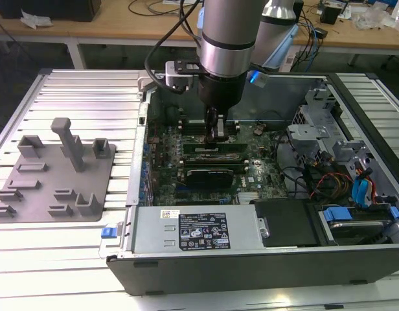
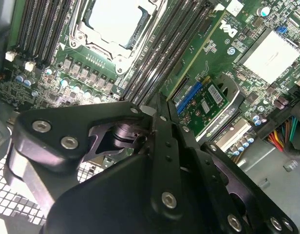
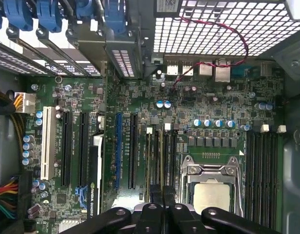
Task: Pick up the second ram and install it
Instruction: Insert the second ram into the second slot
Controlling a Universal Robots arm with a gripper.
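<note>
We see the open computer case (image 1: 264, 259) lying on the slatted table (image 1: 76, 91). In the exterior view, a grey parts holder (image 1: 54, 172) sits at nine o'clock from it. The arm (image 1: 228, 39) drops in from twelve o'clock, and the black expansion card (image 1: 212, 175) lies at six o'clock from the gripper (image 1: 216, 133). The fingers (image 2: 164, 156) are drawn together with no real gap, tips at the memory slots beside the processor socket (image 3: 211, 190). The second ram (image 2: 196, 51) hangs on edge from those tips, above the board and not yet in a slot.
</note>
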